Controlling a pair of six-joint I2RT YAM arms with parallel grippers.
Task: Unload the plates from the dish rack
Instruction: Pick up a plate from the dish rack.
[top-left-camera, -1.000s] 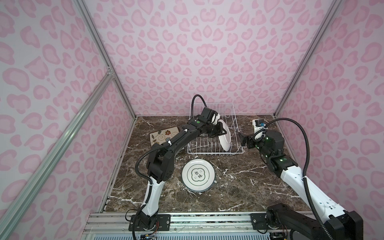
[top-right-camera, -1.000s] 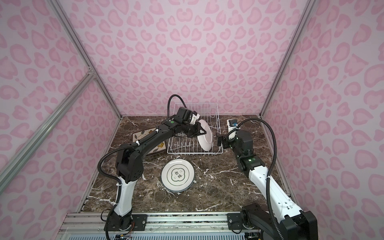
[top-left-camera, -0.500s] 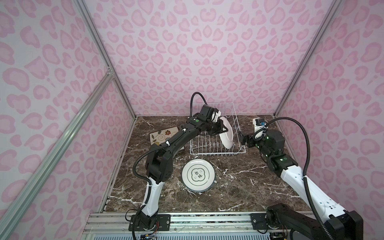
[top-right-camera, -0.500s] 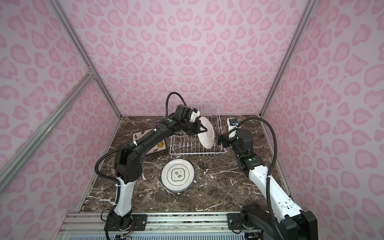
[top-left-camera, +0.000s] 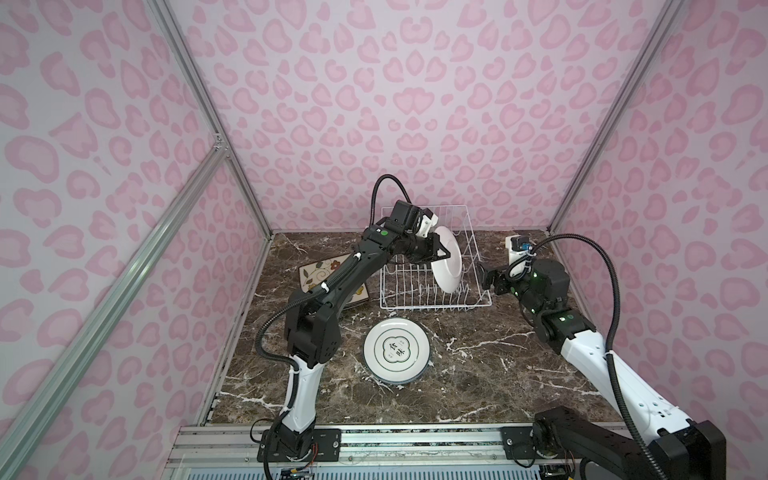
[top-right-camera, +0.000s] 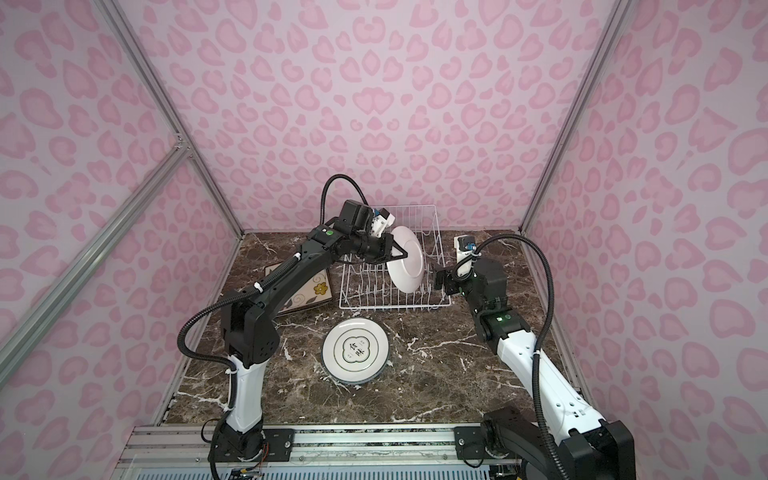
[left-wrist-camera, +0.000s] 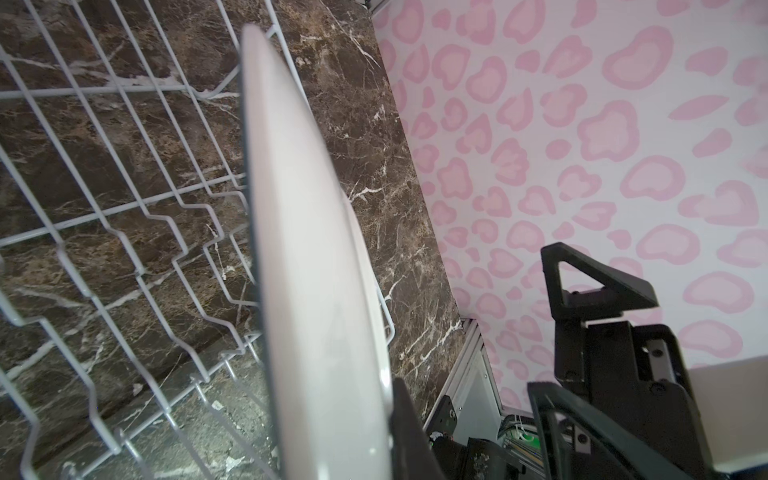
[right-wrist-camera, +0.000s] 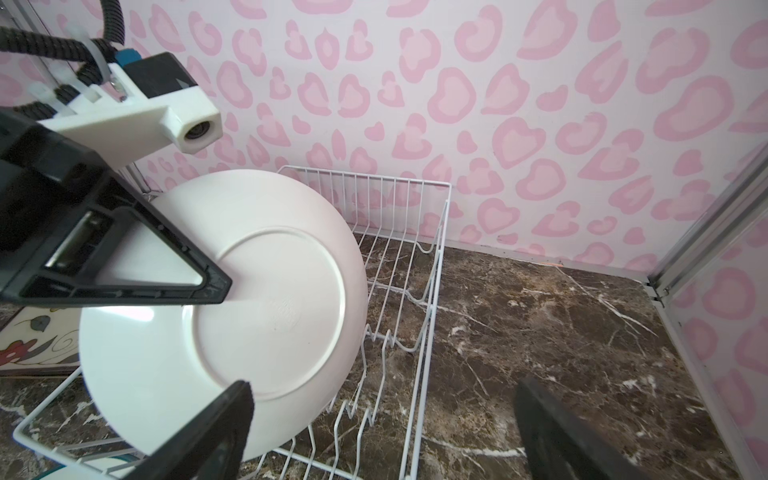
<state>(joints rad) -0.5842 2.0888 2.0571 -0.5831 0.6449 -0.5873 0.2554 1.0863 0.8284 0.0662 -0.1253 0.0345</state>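
top views: the left gripper (top-left-camera: 447, 254) is pinching the rim of a round white plate (top-left-camera: 449, 275), holding it tilted on edge over the right end of the white wire dish rack (top-left-camera: 434, 306). the right gripper (top-left-camera: 484, 277) is hanging wide open beside the rack, empty. stacked round plates (top-left-camera: 397, 353) and square floral plates (top-left-camera: 316, 274) are lying on the veined brown marble tabletop (top-left-camera: 478, 374). left wrist: the plate (left-wrist-camera: 316, 291) is showing edge-on above the rack's zigzag wires (left-wrist-camera: 137, 206). right wrist: its plain glossy back (right-wrist-camera: 270, 316) is showing.

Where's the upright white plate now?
In both top views the white plate is clamped on edge in the left gripper over the right end of the dish rack, near the open right gripper.
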